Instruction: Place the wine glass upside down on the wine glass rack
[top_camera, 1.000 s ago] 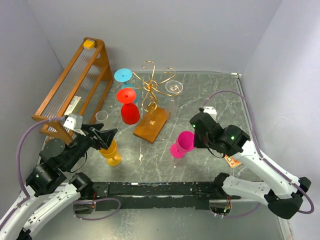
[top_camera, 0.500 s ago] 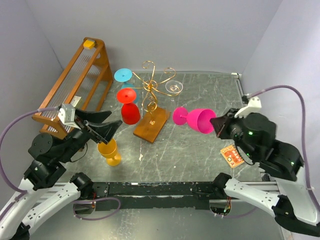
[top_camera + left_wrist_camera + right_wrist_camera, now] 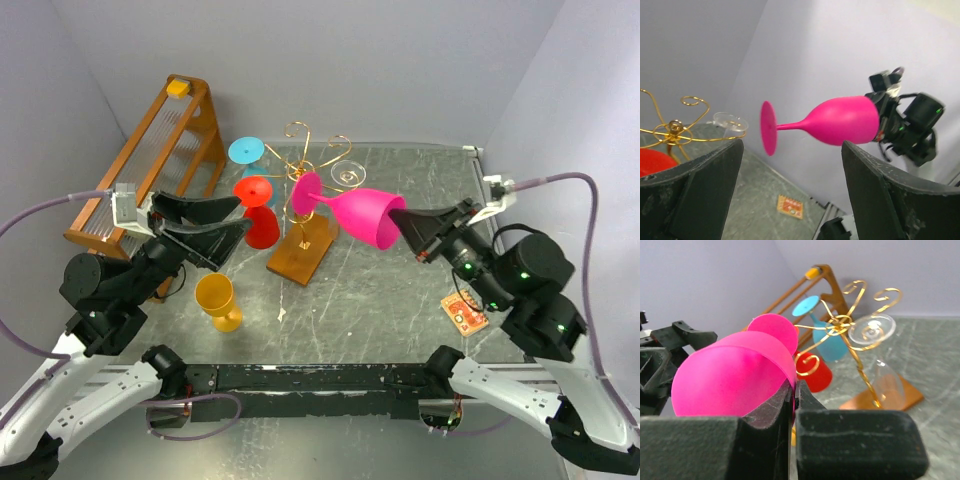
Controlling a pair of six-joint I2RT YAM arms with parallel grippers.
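Pinching rim of pink wine glass (image 3: pixel 355 212) w/ right gripper (image 3: pixel 405 228), jaws clamped tight on bowl edge. Holding glass sideways in mid-air, foot twd wine glass rack (image 3: pixel 303 250), just beside gold scroll arms, not hung yet. Hovering left gripper (image 3: pixel 243 217), spread wide & empty, above yellow glass (image 3: pixel 217 298) standing on table (image 3: pixel 400 310). Seeing clear glass (image 3: pixel 348 177), red glass (image 3: pixel 260 220) & blue glass (image 3: pixel 246 150) foot-up at rack; wooden frame (image 3: pixel 150 170) far left

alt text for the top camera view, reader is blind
The right gripper holds a pink wine glass sideways by its rim, foot toward the gold wire rack, where a red glass, blue glass and clear glass are upside down. The open left gripper hovers near a yellow glass.
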